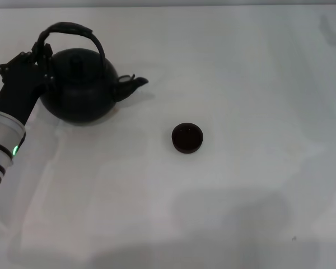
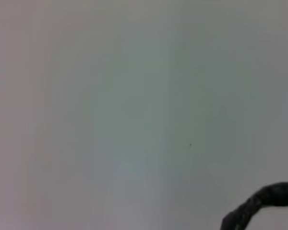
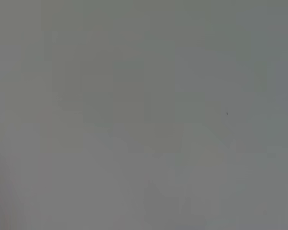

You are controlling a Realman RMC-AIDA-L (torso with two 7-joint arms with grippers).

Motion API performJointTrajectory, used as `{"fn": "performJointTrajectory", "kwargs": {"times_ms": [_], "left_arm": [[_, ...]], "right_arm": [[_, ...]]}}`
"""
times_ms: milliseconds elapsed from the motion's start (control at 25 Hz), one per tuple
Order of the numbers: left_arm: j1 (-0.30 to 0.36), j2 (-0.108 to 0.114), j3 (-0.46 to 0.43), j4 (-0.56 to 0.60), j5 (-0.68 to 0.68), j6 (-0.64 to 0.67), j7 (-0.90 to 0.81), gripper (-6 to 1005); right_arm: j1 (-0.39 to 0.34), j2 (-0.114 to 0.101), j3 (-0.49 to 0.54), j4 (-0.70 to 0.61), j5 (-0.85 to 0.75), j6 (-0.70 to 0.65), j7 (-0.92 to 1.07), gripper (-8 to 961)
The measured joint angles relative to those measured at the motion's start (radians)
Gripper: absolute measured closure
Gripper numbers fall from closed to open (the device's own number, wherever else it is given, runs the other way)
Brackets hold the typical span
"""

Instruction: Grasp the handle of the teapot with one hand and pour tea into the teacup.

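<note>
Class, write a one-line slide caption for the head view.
Left tool at the teapot handle; teacup waits apart, spout pointing its way.

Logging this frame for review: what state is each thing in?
Teapot: upright on the table, lid on, spout toward the teacup.
Handle: raised in an arch over the lid.
Teacup: upright, standing apart from the teapot, contents not discernible.
Left gripper: at the handle's left base, grip unclear.
Right gripper: not in view.

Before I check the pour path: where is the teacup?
In the head view, the teacup stands alone mid-table, toward the robot's right of the teapot, below its spout.
</note>
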Motion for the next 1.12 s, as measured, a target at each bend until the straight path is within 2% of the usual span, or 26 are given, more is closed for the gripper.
{"fn": "performJointTrajectory", "kwargs": {"times_ms": [280, 680, 880, 1080, 1120], "left_arm": [[0.008, 0.000, 0.000, 0.002, -0.001, 0.000, -0.001, 843], [0.027, -0.001, 0.017, 0.008, 0.000, 0.012, -0.004, 479], [0.079, -0.002, 0.013, 0.011, -0.006, 0.106, -0.014, 273], [0.125, 0.001, 0.002, 0.008, -0.067, 0.180, -0.016, 182], [0.134, 0.003, 0.002, -0.001, -0.124, 0.186, -0.031, 164]], "right_arm": [[0.000, 0.000, 0.000, -0.001, 0.000, 0.000, 0.000, 113], [0.000, 0.000, 0.000, -0.004, 0.001, 0.001, 0.000, 112], [0.000, 0.000, 0.000, -0.003, 0.002, 0.001, 0.000, 112], [-0.002, 0.000, -0.001, -0.002, 0.000, 0.001, -0.008, 112], [-0.004, 0.000, -0.003, -0.001, -0.001, 0.002, -0.009, 112]]}}
